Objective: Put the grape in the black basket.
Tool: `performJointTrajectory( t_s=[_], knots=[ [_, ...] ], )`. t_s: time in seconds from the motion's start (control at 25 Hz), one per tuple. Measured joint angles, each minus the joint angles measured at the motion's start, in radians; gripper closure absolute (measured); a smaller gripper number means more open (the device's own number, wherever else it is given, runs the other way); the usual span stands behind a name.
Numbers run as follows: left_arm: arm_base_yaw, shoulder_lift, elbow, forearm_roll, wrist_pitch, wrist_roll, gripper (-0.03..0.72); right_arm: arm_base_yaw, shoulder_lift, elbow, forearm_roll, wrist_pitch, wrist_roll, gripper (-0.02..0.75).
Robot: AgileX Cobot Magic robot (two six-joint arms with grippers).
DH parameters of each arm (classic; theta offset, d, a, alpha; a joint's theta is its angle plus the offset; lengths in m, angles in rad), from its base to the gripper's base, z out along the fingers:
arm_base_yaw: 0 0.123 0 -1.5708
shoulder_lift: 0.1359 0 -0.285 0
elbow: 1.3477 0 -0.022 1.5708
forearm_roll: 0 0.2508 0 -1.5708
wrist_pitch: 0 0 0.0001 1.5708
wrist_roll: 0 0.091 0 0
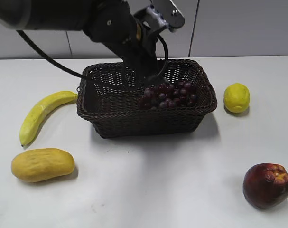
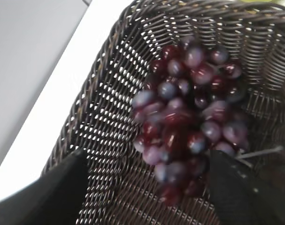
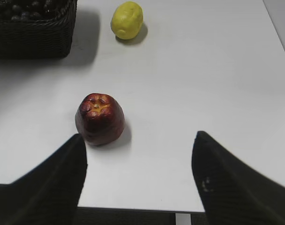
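White tabletop runs under everything, with pale wall panels behind its far edge. Toward that far edge, near the middle, sits the black basket (image 1: 110, 121), and the grape (image 1: 167, 95) bunch already lies inside it, heaped in the right half against the weave. The left gripper (image 2: 147, 187) hangs just above the bunch with its fingers (image 2: 62, 192) spread wide to either side; nothing is pinched between them, so I judge the bunch let go and the task all but done. The right gripper (image 3: 137, 178) is likewise spread and empty, hovering near the front right corner over bare table beside the apple (image 3: 100, 118). What could still go wrong is the withdrawal: a thin stem (image 2: 259, 152) pokes out beside the right finger, and if that finger snags it or a stray grape while rising, the bunch could be dragged up the flared wall or tip the basket. The far rim (image 1: 148, 64) is also near the arm, so a slanted retreat might knock it. Round about lie a banana (image 1: 41, 114) and a mango (image 1: 41, 165) toward the left edge, and a lemon (image 1: 236, 97) toward the right edge just beyond the basket; none is in the way of a straight lift.
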Motion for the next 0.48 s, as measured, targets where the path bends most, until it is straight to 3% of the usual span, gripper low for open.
performJointTrajectory(
  t_s=[0.24,0.48],
  knots=[
    [0.019,-0.046,-0.128,-0.006,0.205,-0.107,0.069,0.000,0.000,0.000,0.000,0.000,0.000,0.211],
    [0.142,-0.057,-0.196,-0.099,0.489,-0.153,0.081,0.000,0.000,0.000,0.000,0.000,0.000,0.211]
  ],
)
